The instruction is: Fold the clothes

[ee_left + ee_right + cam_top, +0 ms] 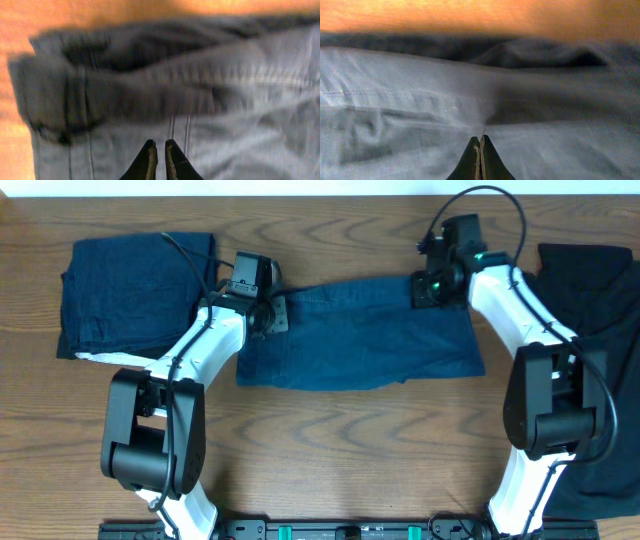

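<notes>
The left gripper (pixel 160 143) has its dark fingers drawn almost together, only a slit between them, tips over the left end of the denim garment (pixel 370 335); the right gripper (pixel 481 137) is pressed fully closed at that garment's upper right corner; whether either has cloth pinched cannot be told. The denim lies flat on a wooden table (pixel 330 450), brown with bold wavy grain; a pale strip of wall (pixel 300 185) runs beyond its far edge. The denim is mid-blue, a long rectangle with stitched double seams and a thick folded band at its left end; soft creases cross it near the right gripper. Just left of the denim sits a navy garment (pixel 130 290), folded to a squarish pad; well to the right of the denim a black garment (pixel 600 310) lies loose and crumpled. The white left arm (pixel 190 355) and right arm (pixel 520 305) rise from black bases on the near side of the denim and reach inward to its two ends.
</notes>
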